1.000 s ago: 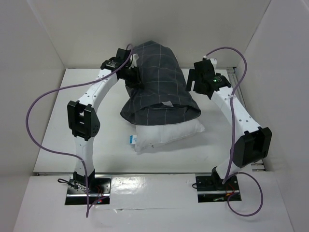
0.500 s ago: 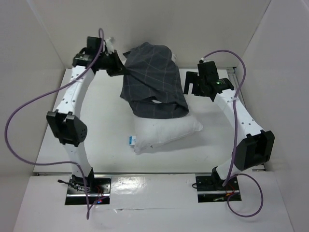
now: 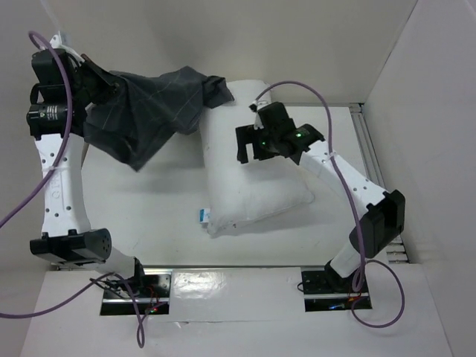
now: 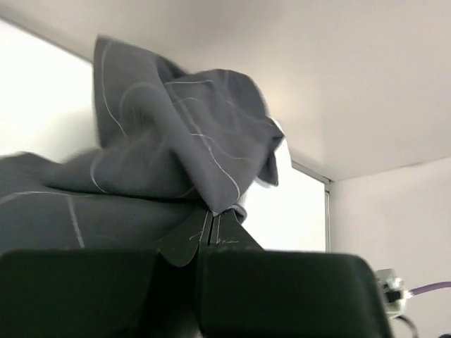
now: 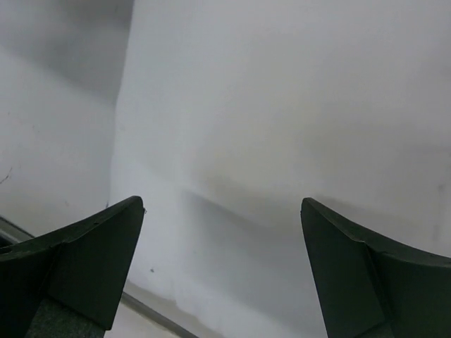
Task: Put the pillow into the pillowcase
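Grey pillowcase (image 3: 149,111) hangs pinched in the left tool (image 4: 213,220), right tool (image 5: 222,205) gaping wide over the pillow (image 3: 260,197)

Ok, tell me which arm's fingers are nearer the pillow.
Right. The right fingers hover open over the pillow; the left fingers are raised off to its left, shut on the pillowcase.

The blue tag (image 3: 202,216) on the pillow (image 3: 253,186) is too small to read.

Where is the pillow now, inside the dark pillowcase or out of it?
Out. The white pillow lies bare on the table; the pillowcase hangs bunched from the shut left tool beside it.
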### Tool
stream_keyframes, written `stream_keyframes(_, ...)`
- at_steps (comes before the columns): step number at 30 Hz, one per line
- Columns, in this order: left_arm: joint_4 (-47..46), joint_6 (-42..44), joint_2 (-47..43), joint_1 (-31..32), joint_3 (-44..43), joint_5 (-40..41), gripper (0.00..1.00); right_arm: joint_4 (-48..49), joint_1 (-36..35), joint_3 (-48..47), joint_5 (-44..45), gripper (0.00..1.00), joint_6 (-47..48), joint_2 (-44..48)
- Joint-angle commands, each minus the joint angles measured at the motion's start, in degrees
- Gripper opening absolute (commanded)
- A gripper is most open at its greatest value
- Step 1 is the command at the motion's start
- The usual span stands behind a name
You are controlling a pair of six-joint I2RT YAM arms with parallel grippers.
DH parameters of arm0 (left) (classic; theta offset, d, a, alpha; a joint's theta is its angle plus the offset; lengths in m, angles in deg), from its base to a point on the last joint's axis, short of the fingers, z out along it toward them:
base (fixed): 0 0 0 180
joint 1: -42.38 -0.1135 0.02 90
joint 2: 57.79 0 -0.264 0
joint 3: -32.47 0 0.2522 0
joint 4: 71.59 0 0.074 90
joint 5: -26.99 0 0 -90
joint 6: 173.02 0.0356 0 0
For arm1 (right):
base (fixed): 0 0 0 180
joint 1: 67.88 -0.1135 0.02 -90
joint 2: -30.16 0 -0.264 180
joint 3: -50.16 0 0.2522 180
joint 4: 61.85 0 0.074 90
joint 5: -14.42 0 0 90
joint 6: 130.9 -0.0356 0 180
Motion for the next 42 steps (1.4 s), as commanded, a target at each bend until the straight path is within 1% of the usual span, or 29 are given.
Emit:
stream_keyframes(1, -1.53, -2.58, -0.54, 0.40, 4.63, 2.52, 0.00, -0.99, -3.16, 1.84, -0.26, 1.00, -3.78, -4.96)
stream_keyframes(2, -1.52, -2.58, -0.54, 0.40, 6.29, 2.52, 0.00, -1.00, -3.17, 2.80, 0.44, 1.00, -4.93, -6.19)
stream_keyframes(4, -1.52, -2.58, -1.15, 0.40, 12.01, 2.52, 0.00, 0.66, -3.17, 8.15, 3.86, 0.98, -8.10, -7.69)
stream_keyframes(5, -1.52, -2.58, -1.76, 0.40, 13.41, 2.52, 0.00, 2.93, -3.17, 10.18, 5.09, 0.89, -9.06, -7.69)
stream_keyframes(6, -2.22, -2.58, -1.77, 0.40, 15.60, 1.82, 0.00, 4.09, -2.65, 11.85, 5.89, 0.73, -9.59, -7.00)
stream_keyframes(7, -2.23, -1.97, -1.77, 0.40, 15.63, 1.81, 0.00, 4.71, -0.82, 13.95, 8.16, 0.52, -10.47, -6.38)
stream_keyframes(8, -2.23, -1.97, -1.77, 0.40, 16.15, 1.81, 0.00, 4.71, 0.42, 13.97, 9.57, 0.01, -10.48, -5.68)
stream_keyframes(10, -2.23, -1.09, -1.77, -0.12, 16.15, 2.42, 0.00, 3.23, 4.80, 11.89, 14.47, 0.00, -11.09, -3.14)
stream_keyframes(12, -1.70, -0.56, -1.77, -0.12, 14.66, 2.43, 0.00, 2.00, 8.06, 8.54, 16.78, 0.00, -9.08, -1.11)
stream_keyframes(13, -1.70, -0.56, -1.77, -0.12, 13.53, 1.73, 0.00, 1.29, 9.56, 6.18, 18.19, 0.00, -8.29, 0.55)
stream_keyframes(14, -2.48, 1.53, -1.07, -0.12, 12.39, 0.42, 0.00, 0.50, 12.44, 1.37, 18.98, 0.00, -6.02, 1.26)
stream_keyframes(16, -1.96, 1.55, -0.28, -0.65, 8.79, -0.21, 0.00, -0.81, 16.06, -3.14, 15.76, 0.00, -3.20, 1.80)
stream_keyframes(17, -1.96, 1.55, 0.25, -0.65, 7.81, -0.82, 0.00, -2.48, 18.51, -7.60, 14.09, 0.00, -0.92, 1.80)
stream_keyframes(18, -1.96, 1.55, 0.25, -0.65, 7.02, -0.82, 0.00, -5.54, 19.23, -9.13, 13.29, 0.00, 0.84, 1.28)
stream_keyframes(20, -1.96, 0.33, 0.25, -0.65, 7.01, -1.44, 0.00, -9.24, 20.38, -10.81, 14.76, 0.00, 3.92, 1.27)
stream_keyframes(22, -1.96, 0.32, 0.25, -0.65, 7.80, -2.14, 0.00, -11.89, 21.52, -7.75, 16.96, 0.00, 4.46, 2.05)
stream_keyframes(23, -1.96, -0.20, 0.25, -0.65, 9.89, -2.14, 0.00, -11.90, 22.48, -3.73, 17.84, 0.00, 3.94, 4.06)
stream_keyframes(24, -1.96, -0.21, -0.27, 0.13, 11.22, -2.14, 0.00, -11.37, 24.49, -1.78, 17.07, 0.00, 3.94, 5.04)
stream_keyframes(25, -2.57, -0.21, -0.97, 1.01, 12.80, -1.01, 0.00, -10.85, 25.30, -0.10, 15.84, 0.10, 3.94, 6.01)
stream_keyframes(26, -2.58, -0.21, -0.98, 1.02, 15.77, -0.22, 0.00, -10.15, 25.83, 1.30, 14.17, 0.29, 3.41, 7.50)
stream_keyframes(27, -3.36, -0.21, -1.59, 1.02, 16.93, -0.21, 0.00, -10.14, 25.83, 2.97, 11.03, 0.80, 3.41, 7.51)
stream_keyframes(28, -3.37, -0.21, -1.59, 1.02, 17.64, 0.40, 0.00, -10.14, 25.31, 2.99, 10.99, 0.89, 3.41, 8.03)
stream_keyframes(31, -2.58, 0.93, -0.90, 1.02, 17.65, 1.98, 0.00, -9.44, 22.68, 1.59, 9.77, 0.99, 2.88, 8.04)
stream_keyframes(32, -2.58, 0.94, -0.89, 1.02, 17.04, 3.29, 0.00, -9.44, 21.80, 0.63, 9.76, 1.00, 2.88, 7.08)
stream_keyframes(35, -2.06, 1.46, 1.03, 1.02, 15.37, 3.83, 0.00, -10.66, 17.15, -6.48, 11.25, 1.00, 5.51, 1.90)
stream_keyframes(36, -2.05, 1.46, 1.57, 1.02, 14.14, 3.83, 0.00, -11.19, 15.65, -8.59, 11.95, 1.00, 5.52, -1.94)
stream_keyframes(38, -2.05, 0.94, 2.71, 1.02, 12.65, 3.22, 0.00, -12.33, 10.82, -14.48, 13.53, 1.00, 7.01, -6.00)
stream_keyframes(40, -1.53, 0.94, 5.17, 1.02, 8.61, 3.22, 0.00, -12.34, 6.61, -18.78, 16.34, 1.00, 7.01, -12.16)
stream_keyframes(42, -0.30, 0.94, 7.27, 1.02, 4.49, 3.22, 0.00, -11.11, 4.66, -21.26, 19.41, 1.00, 6.48, -16.29)
